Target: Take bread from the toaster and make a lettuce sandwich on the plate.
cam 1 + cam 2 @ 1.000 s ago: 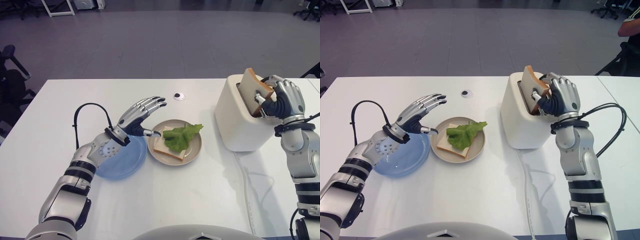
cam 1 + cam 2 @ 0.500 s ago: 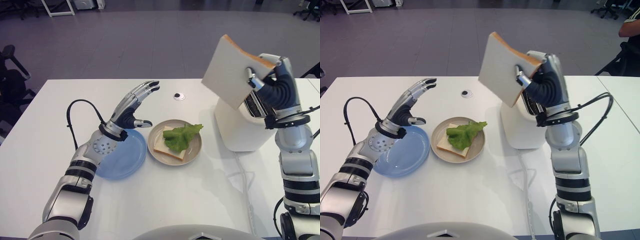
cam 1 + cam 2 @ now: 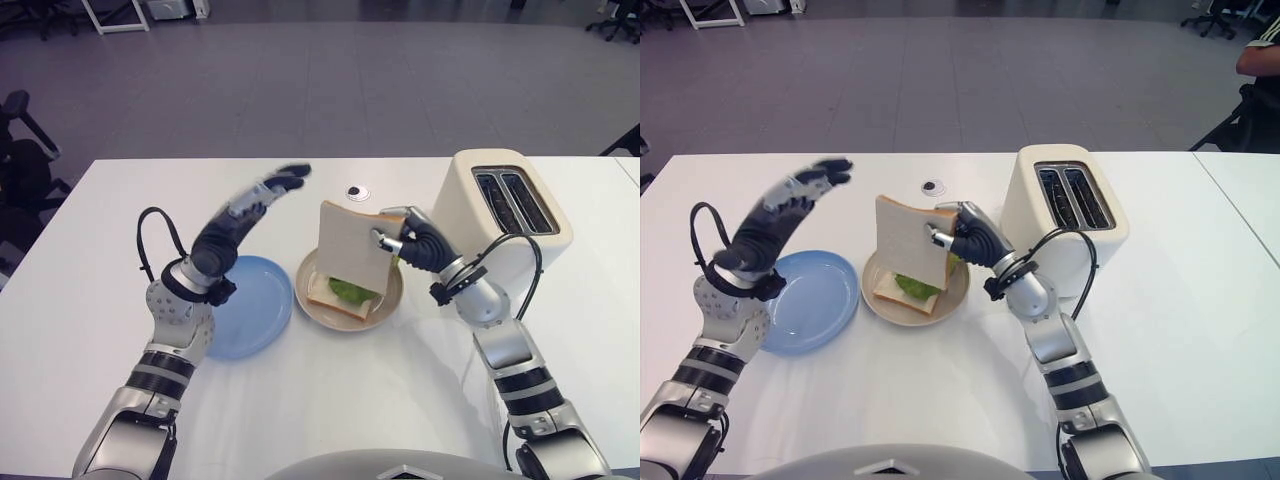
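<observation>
On the white bench (image 3: 340, 400), at centre frame, the round tan plate (image 3: 392, 300) is carrying a flat bread slice (image 3: 322, 293) topped with green lettuce (image 3: 347, 291). My right robot hand (image 3: 415, 243) is gripping a second white bread slice (image 3: 350, 248) upright just above that plate. Left of centre, my left robot hand (image 3: 240, 222) is hovering over the blue plate (image 3: 245, 320), fingers stretched out, holding nothing. The cream toaster (image 3: 465, 205) is standing at the upper right.

On the counter (image 3: 350, 400) the toaster (image 3: 500, 235) stands at the right, and the plate (image 3: 385, 305) sits just left of it, carrying a bread slice (image 3: 325, 292) with lettuce (image 3: 350, 291) on top. The right robot hand (image 3: 415, 243) holds a second slice (image 3: 352, 250) upright over that plate. Another plate (image 3: 250, 310) lies further left, below the raised left robot hand (image 3: 240, 215)
</observation>
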